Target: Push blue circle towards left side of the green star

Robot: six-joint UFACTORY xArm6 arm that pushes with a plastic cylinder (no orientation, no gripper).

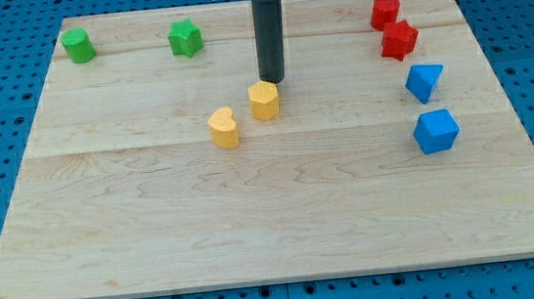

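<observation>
The green star (185,39) lies near the view's top, left of centre. Two blue blocks lie at the view's right: an upper, wedge-like one (425,82) and a lower, blocky one (436,131). Neither looks clearly round. My tip (272,80) rests on the wooden board (273,208) just above the yellow hexagon (263,101), touching it or nearly so. The tip is right of and below the green star and far left of both blue blocks.
A yellow heart-like block (225,128) lies lower left of the hexagon. A green round block (78,45) sits at the top left. Two red blocks (384,12) (399,40) lie at the top right, above the blue ones.
</observation>
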